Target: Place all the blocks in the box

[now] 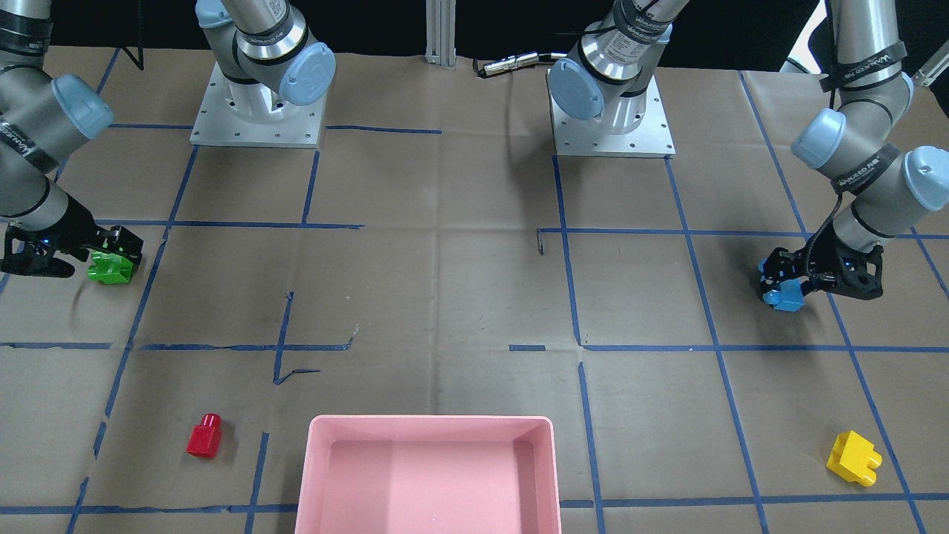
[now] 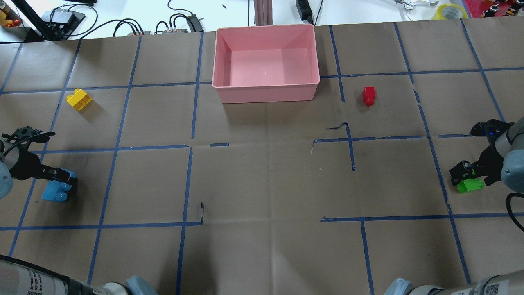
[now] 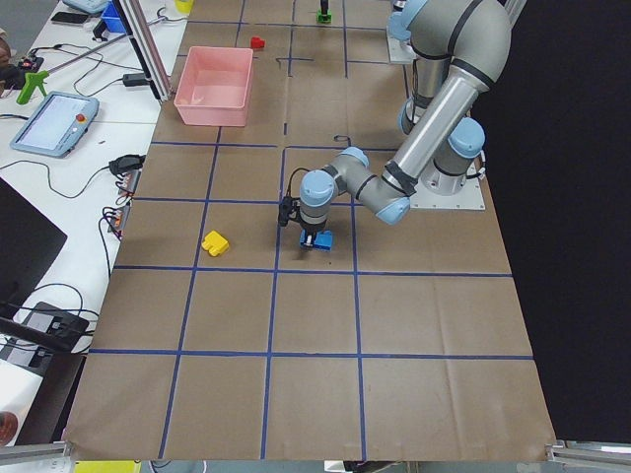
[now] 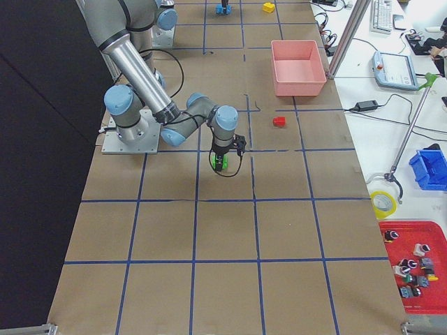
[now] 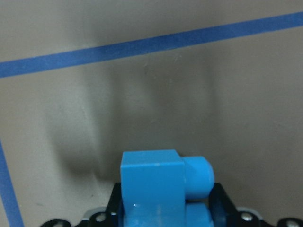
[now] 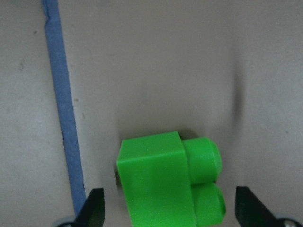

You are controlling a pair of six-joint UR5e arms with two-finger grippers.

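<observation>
2 claws at 2 blocks, at 9 and 3 o'clock on the bench (image 2: 266,184).
The left claw (image 2: 61,177) clamps the light blue block (image 2: 55,191). The right claw (image 2: 466,174) stands apart astride the green block (image 2: 470,186), whose long axis runs 12-to-6 in the wrist view, studs toward 3. The box (image 2: 266,93) sits at 12 o'clock.

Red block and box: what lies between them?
Overhead view: only brown paper crossed by blue tape lies between the red block and the box.

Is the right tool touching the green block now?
Apart. The right wrist view shows the green block lying between the open fingers of the right tool, with a clear gap on each side.
</observation>
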